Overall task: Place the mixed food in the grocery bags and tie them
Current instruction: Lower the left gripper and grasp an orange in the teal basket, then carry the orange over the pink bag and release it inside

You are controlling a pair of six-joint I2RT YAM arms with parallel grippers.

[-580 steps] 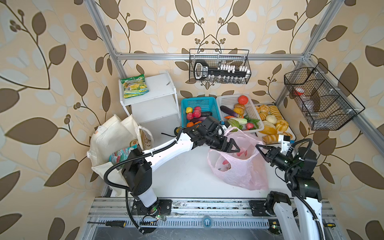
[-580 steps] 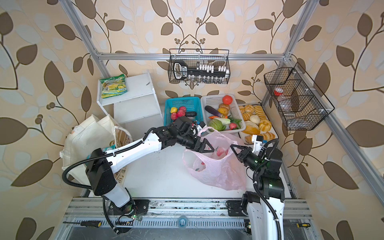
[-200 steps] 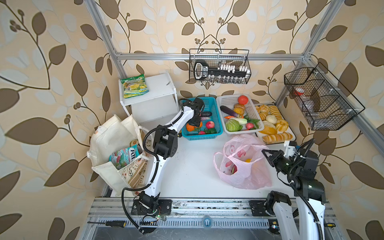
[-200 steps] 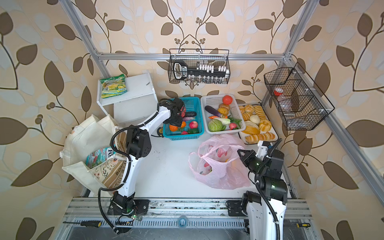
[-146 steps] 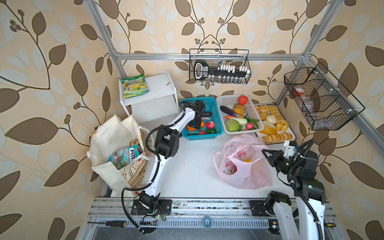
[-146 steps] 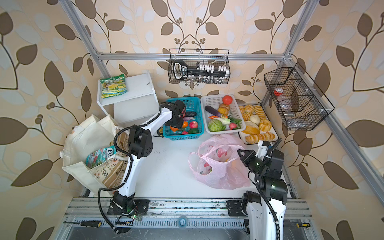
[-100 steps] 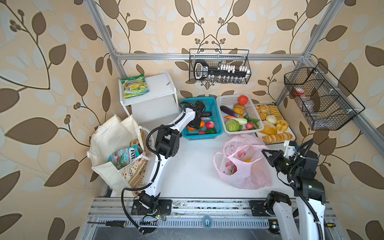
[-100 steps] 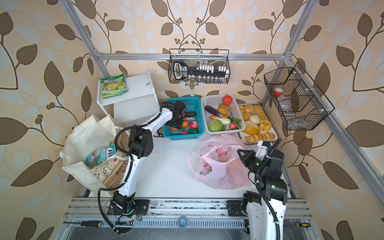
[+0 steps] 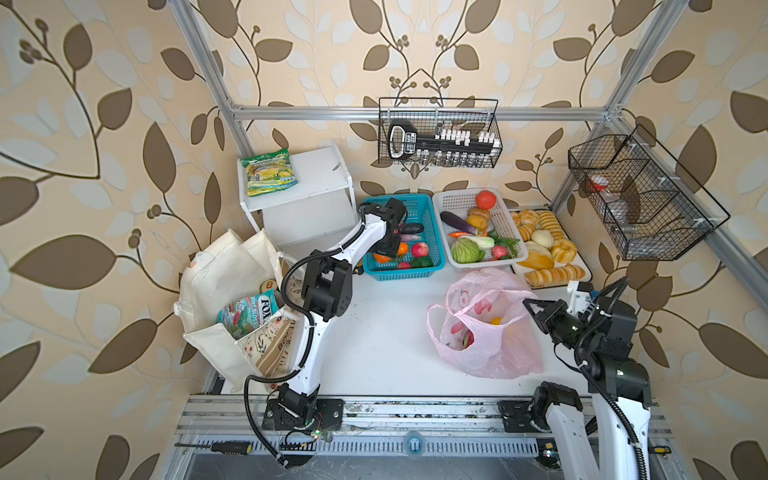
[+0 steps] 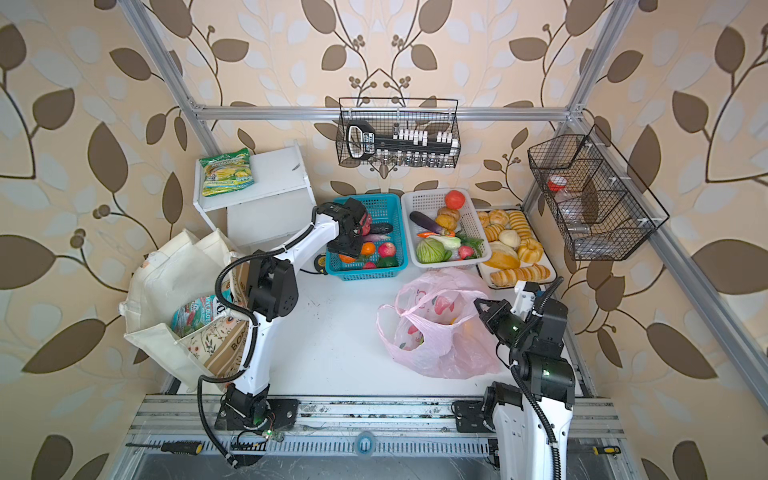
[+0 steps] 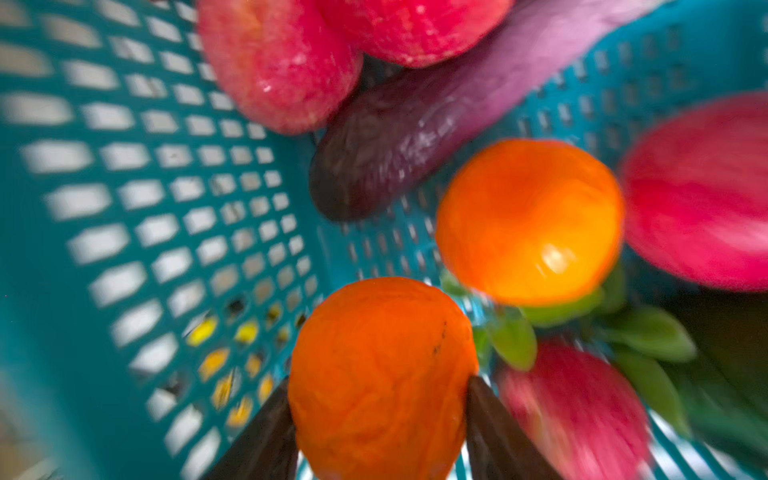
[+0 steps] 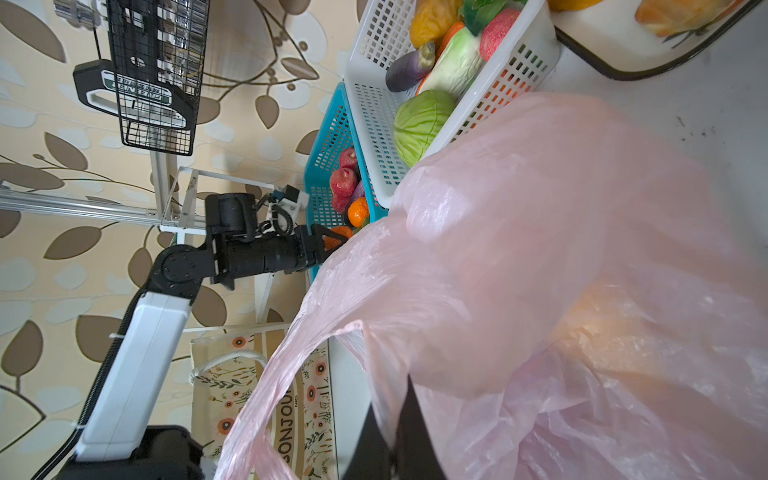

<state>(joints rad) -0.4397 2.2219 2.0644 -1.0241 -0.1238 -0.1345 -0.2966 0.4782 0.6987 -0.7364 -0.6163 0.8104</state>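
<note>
At 4 o'clock, right gripper (image 12: 397, 419) pinches the pink bag (image 12: 561, 249) rim; left arm reaches out to 12 o'clock.
Both wrist views show us left gripper (image 11: 379, 381) pinching the orange (image 11: 382, 340) inside the blue basket (image 9: 433, 232).

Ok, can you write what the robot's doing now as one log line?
left gripper: clamped on orange | where: teal basket | right gripper: shut on pink bag rim
</note>
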